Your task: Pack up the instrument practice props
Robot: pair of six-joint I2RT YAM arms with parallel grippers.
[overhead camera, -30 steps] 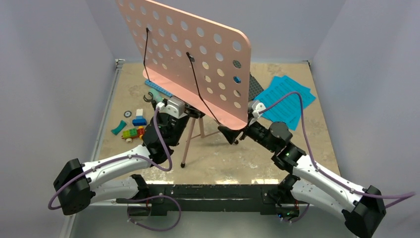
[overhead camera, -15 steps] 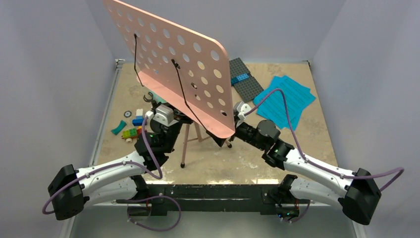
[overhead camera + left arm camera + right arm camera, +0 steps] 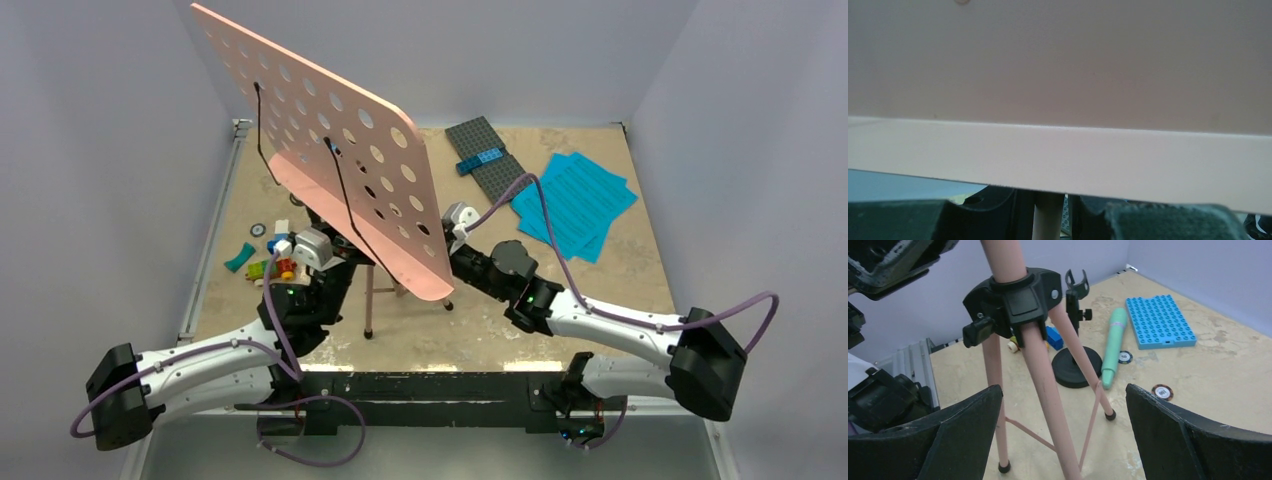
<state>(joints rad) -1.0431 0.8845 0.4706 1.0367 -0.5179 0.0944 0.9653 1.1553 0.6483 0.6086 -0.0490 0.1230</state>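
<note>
**Figure.** The step in hand, as judged, was taking down the pink music stand (image 3: 371, 300); nothing appeared packed yet.

- **Far left:** Loose toy bricks (image 3: 262, 266) lay at the left of the table (image 3: 600, 300).
- **Left arm:** The left gripper (image 3: 308, 246) sat under the perforated board (image 3: 330, 165). In its wrist view the fingers (image 3: 898, 220) were nearly closed. The pole (image 3: 1048, 217) stood between them, apparently gripped, and the board's underside filled the rest of the view.
- **Stand:** It stood on its three legs near the table's middle. The board was steeply tilted, with its high edge to the far left.
- **Right arm:** The right gripper (image 3: 455, 222) reached in beneath the board's low right corner. Its jaws were wide apart, flanking a tripod leg (image 3: 1045, 390) below the black hub (image 3: 1013, 300) without contact.
- **Beyond the legs:** The black round-base mic stand (image 3: 1078, 367) stood upright. The mint-green microphone (image 3: 1113, 347) lay just beside its base, apparently touching it.
- **Far right:** The cyan sheet-music pages (image 3: 578, 200) lay fanned out near the grey baseplate (image 3: 490, 160).

The next move probably called for the left gripper to stay closed on the pole and steady it while the other worked the hub's knob (image 3: 979, 330) to fold the legs. The top-heavy board could tip.
</note>
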